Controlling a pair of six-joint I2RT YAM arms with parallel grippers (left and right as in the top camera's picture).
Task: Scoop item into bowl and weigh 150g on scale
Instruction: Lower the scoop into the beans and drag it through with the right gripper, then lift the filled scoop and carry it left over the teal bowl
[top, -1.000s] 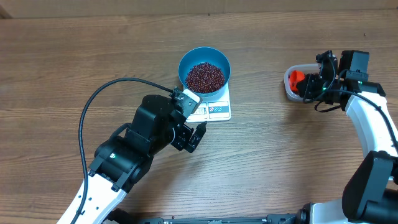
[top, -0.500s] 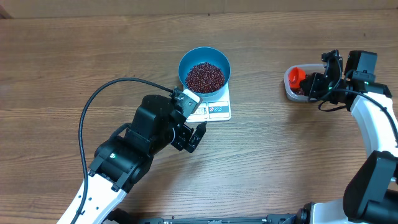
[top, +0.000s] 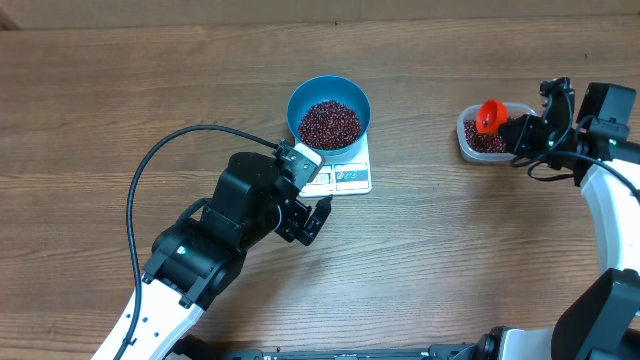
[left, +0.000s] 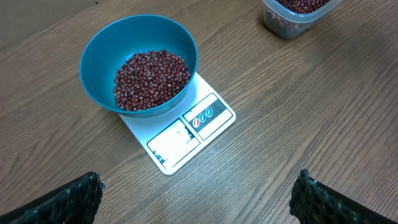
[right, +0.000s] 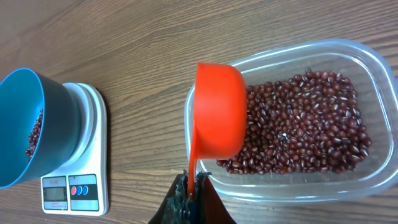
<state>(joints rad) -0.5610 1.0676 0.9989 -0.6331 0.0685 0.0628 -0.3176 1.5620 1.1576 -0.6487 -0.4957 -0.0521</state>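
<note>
The wooden table (top: 480, 250) is carrying everything. The left gripper (left: 198, 186) is hovering with its fingers spread wide and empty, just short of the scale, and is touching nothing. The blue bowl (left: 102, 50) is sitting on the white scale (left: 186, 134) and overhanging it, with a good mound of the beans (left: 151, 78) inside. Well apart to the right, the clear tub (right: 292, 190) is holding the rest of the beans (right: 298, 124). The right gripper (right: 189, 200) is clenching the handle of the orange scoop (right: 217, 109), which is hanging over the tub's near end turned on its side; whether it is carrying any beans cannot be told. The display is too small to read. With this much already weighed, it is probably worth taking shallow loads now, levelling the scoop before travelling, trickling over the bowl's centre, and keeping off the bowl and scale so the reading is not being disturbed.
</note>
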